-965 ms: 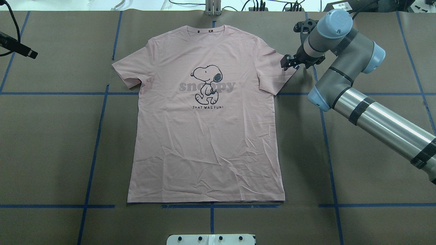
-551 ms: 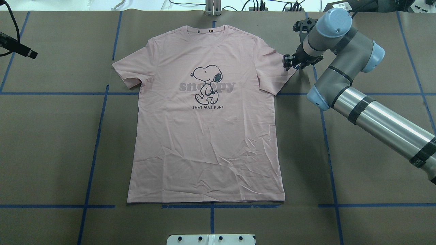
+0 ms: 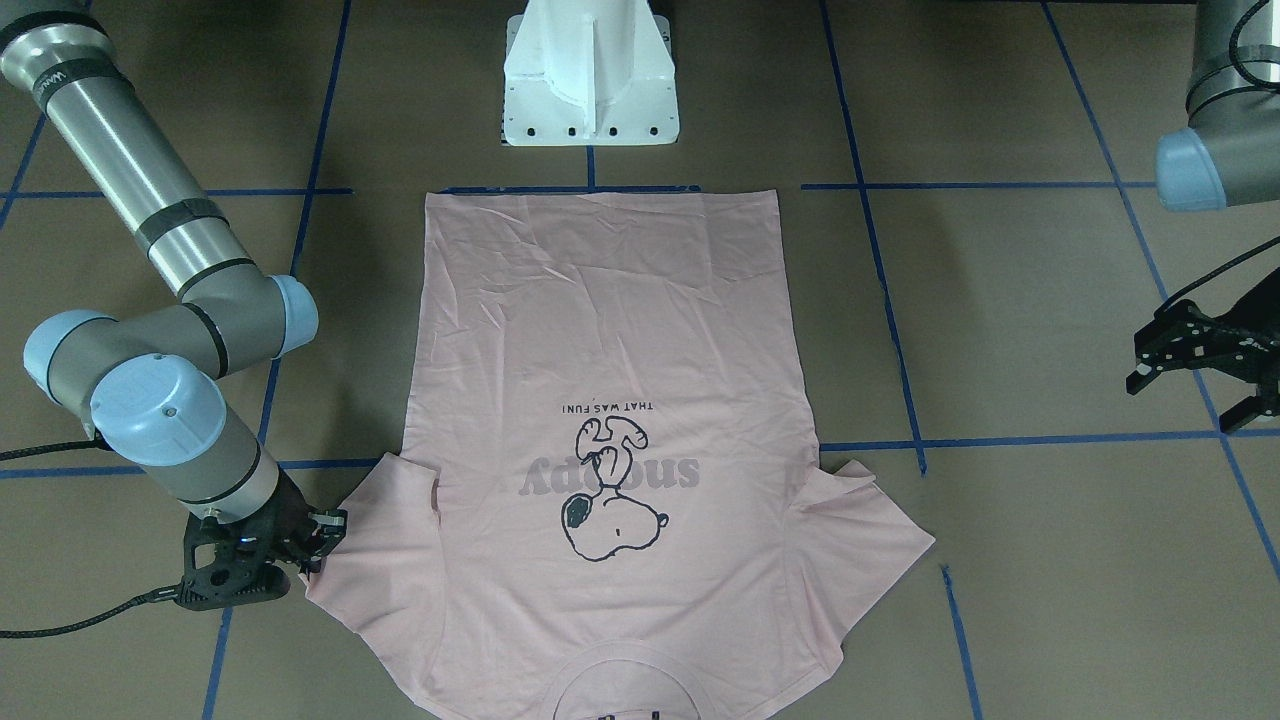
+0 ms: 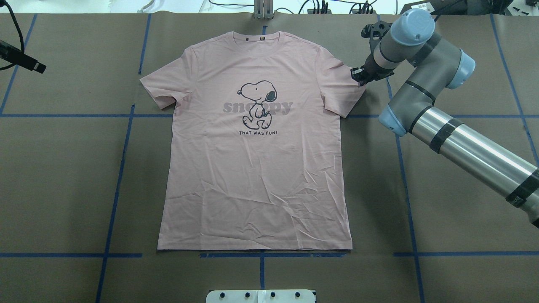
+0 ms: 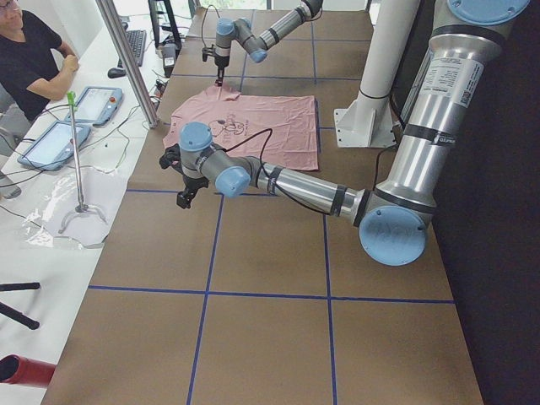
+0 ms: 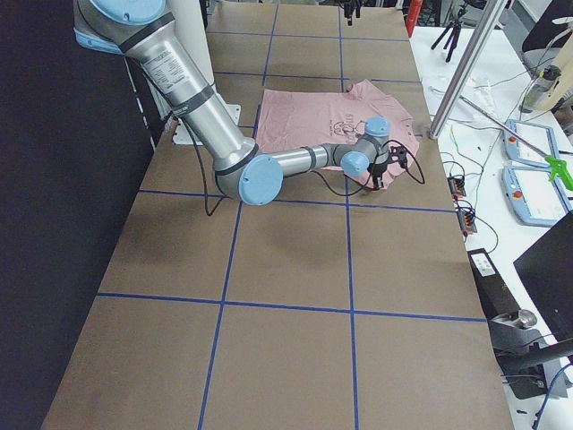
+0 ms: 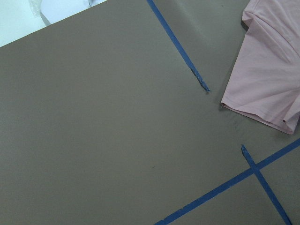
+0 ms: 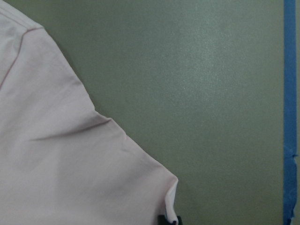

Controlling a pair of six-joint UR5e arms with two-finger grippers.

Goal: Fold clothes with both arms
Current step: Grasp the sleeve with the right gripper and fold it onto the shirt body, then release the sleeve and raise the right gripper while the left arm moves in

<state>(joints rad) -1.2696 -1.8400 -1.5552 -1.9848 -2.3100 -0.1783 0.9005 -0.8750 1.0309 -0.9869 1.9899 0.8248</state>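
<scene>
t-shirt (image 4: 257,168) lies flat, print up, on the table (image 4: 63,168); long axis runs away from the robot, hem near, collar far; right hand (image 4: 358,76) clenched on the right sleeve (image 4: 341,90) edge; left hand (image 3: 1190,398) spread wide, well apart.

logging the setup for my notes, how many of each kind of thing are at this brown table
shirt: 1
robot arms: 2, the left arm and the right arm
white base: 1
total: 4
</scene>
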